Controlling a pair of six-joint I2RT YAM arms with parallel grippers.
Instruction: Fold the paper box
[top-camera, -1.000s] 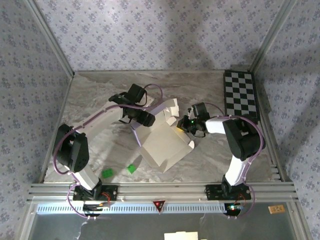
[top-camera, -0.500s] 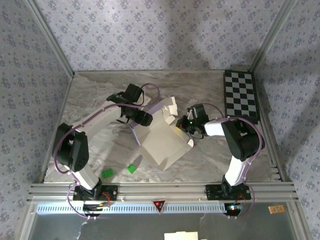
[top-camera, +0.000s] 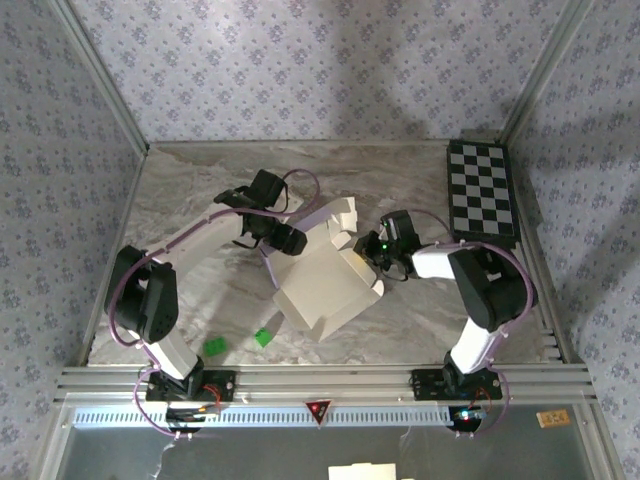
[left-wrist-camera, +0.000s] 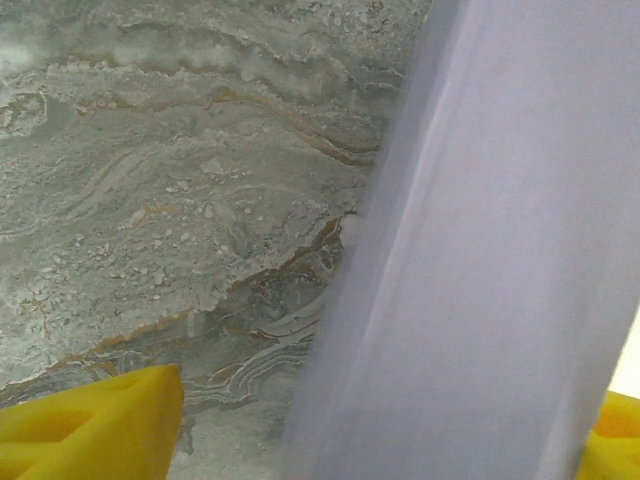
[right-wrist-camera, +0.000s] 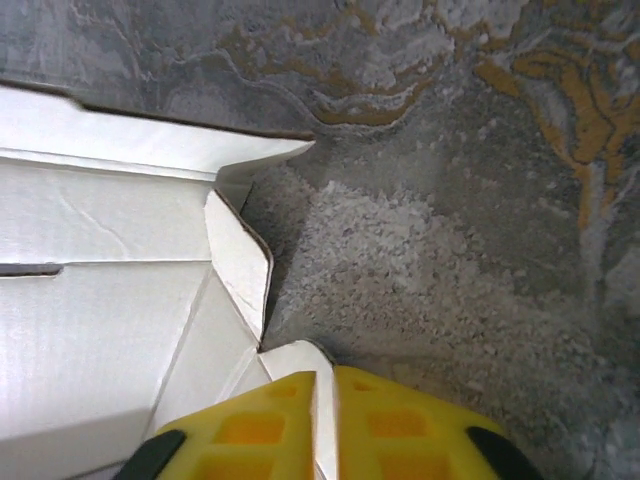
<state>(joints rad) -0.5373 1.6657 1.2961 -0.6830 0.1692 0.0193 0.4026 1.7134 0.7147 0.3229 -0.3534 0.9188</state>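
Shifted a touch left versus a second back: the white, lilac-backed thin cardboard paper box. Its near corner and right corner both sat further left. The right arm's elbow had dropped slightly toward the near right. The left gripper looked about where it had been.

We saw the right gripper clenched on the paper box. In the right wrist view its yellow fingers sat either side of a thin white wall edge, no gap showing.

The left gripper was released, jaws wide. In the left wrist view one yellow finger sat bottom left and the other in the bottom right corner. A blurred lilac panel stood between them, with marble visible between that panel and the bottom-left finger.

The box lay mid-way across the grey marble-patterned table, between the two grippers, turned diagonal to the table edges. It was partly formed: a shallow open tray, white inside, side walls raised, one corner flap folded inward, a slot cut in one panel. At its far side a lilac panel stood up by the left gripper, white notched flaps just beside it.
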